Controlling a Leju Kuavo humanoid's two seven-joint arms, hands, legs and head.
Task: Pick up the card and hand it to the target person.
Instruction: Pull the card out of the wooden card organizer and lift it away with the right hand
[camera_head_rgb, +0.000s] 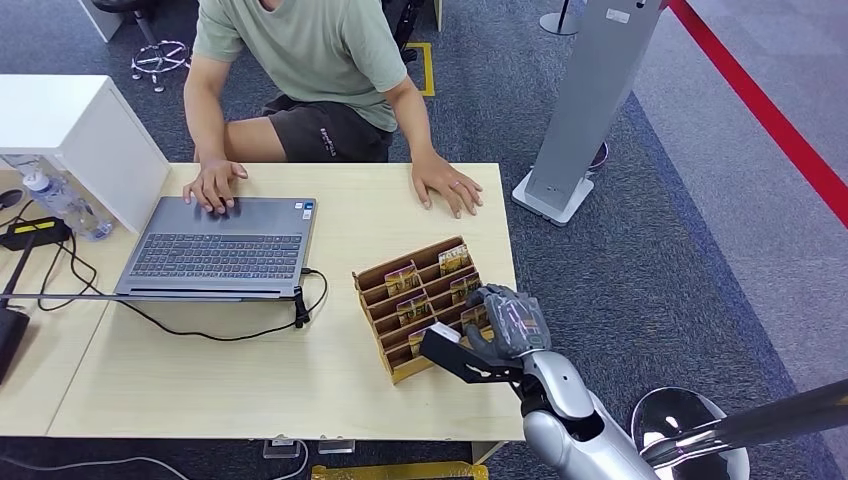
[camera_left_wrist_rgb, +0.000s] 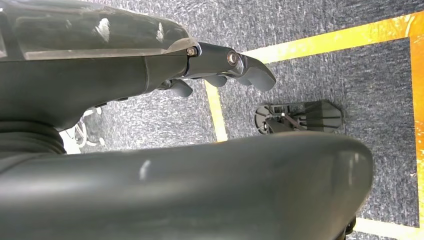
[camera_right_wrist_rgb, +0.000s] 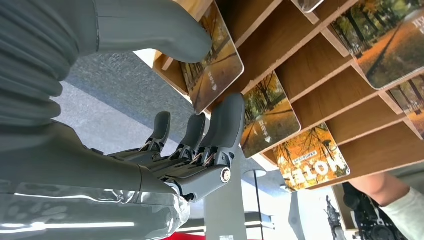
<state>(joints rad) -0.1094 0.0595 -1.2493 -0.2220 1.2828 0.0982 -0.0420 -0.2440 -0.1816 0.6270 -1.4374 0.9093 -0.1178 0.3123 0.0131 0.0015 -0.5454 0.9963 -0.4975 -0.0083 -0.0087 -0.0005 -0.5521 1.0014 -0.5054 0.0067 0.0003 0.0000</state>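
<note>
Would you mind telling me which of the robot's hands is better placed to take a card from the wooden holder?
The right hand: it is already at the card holder, thumb and fingers either side of a card. The left hand hangs over the carpet.

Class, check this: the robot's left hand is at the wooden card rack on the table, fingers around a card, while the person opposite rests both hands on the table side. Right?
Not quite: it is the right hand at the card rack, as the head view shows, thumb and fingers either side of a card. The rest stands.
</note>
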